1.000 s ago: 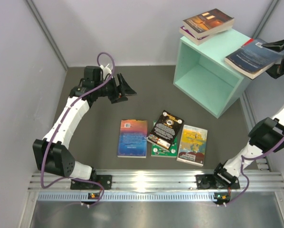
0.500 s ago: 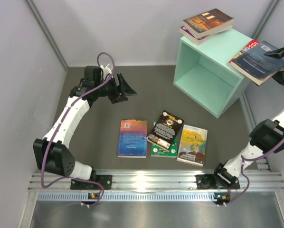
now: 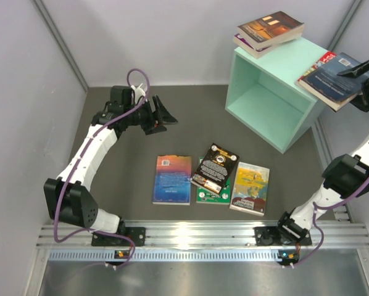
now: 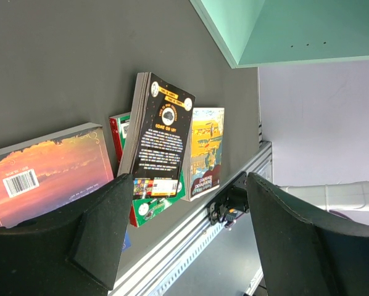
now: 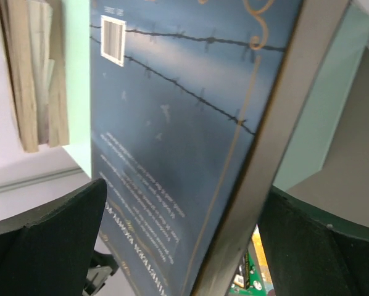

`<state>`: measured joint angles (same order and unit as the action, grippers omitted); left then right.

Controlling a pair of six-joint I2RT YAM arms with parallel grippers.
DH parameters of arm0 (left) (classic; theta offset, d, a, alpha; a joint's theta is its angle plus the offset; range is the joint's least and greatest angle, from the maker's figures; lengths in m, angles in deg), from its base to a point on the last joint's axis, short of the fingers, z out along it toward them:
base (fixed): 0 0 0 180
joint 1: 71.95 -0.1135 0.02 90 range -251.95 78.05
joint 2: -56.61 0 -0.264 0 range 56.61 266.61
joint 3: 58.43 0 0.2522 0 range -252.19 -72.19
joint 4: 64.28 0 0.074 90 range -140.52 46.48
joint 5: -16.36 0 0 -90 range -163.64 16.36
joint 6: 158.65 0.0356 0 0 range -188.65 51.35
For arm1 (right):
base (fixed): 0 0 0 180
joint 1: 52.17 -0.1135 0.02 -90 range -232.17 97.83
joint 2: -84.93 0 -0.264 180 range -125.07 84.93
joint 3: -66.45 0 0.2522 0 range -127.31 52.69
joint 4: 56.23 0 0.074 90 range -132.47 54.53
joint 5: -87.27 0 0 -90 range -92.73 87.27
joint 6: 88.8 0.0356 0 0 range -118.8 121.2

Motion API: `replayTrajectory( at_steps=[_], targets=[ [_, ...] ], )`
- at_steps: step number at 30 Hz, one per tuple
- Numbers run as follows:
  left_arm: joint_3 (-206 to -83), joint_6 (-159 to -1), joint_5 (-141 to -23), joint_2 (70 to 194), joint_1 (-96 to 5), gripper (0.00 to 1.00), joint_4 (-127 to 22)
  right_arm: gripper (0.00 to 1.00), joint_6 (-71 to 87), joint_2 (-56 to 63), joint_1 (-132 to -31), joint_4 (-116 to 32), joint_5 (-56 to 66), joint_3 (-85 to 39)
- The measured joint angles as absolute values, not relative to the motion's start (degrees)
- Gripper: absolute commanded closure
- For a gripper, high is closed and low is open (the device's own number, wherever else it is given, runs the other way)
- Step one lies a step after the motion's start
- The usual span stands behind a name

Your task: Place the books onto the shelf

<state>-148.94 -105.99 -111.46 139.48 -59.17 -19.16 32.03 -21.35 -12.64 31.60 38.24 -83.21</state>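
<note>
My right end effector point(image 3: 357, 77) is open around one edge of the blue book point(image 3: 325, 77). Its jaws stand wide. The book lies on a red book on the shelf top and juts out over the right edge of the shelf point(image 3: 258, 102), which stands at the far right corner of the desk point(image 3: 110, 185). I think I have my open jaws around it so that I can push it further onto the shelf top, beside the two books point(image 3: 269, 29) stacked there. I see nothing inside the shelf.

The blue book has a dark blue back cover with a barbed wire drawing, a white barcode and pale small text. Its page block is greyish.

My left end effector point(image 3: 166, 117) hovers wide open and empty over the far left part of the desk. Four books lie near the middle of the near edge: orange book point(image 3: 172, 179), black book point(image 3: 215, 165) resting partly on the green book point(image 3: 210, 194), and yellow book point(image 3: 250, 188).
</note>
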Motion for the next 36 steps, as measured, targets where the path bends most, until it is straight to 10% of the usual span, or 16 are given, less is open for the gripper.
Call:
replayTrajectory(
  at_steps=[10, 16, 25, 31, 36],
  targets=[
    [-148.94, -106.02, -111.49, 139.5, -59.17, 0.22, -19.07, 0.48, 30.63, -21.33, -12.77, 32.49, 35.12, -83.21],
    [-148.92, -105.99, -111.46, 139.48, -59.17, 0.22, -19.05, 0.55, 33.15, -21.27, -14.54, 29.56, 34.2, -83.6],
    [-148.92, -105.97, -111.27, 139.48, -59.22, 0.22, -19.05, 0.5, 35.4, -21.48, -19.7, 26.92, 31.71, -84.04],
    [-148.92, -105.91, -111.27, 139.5, -59.87, 0.22, -19.03, 0.0, 37.26, -21.86, -21.18, 24.71, 31.71, -85.22],
    [-148.92, -105.88, -111.31, 139.5, -60.22, 0.23, -19.03, 0.0, 37.19, -21.86, -21.25, 23.97, 31.38, -85.81]
  ],
)
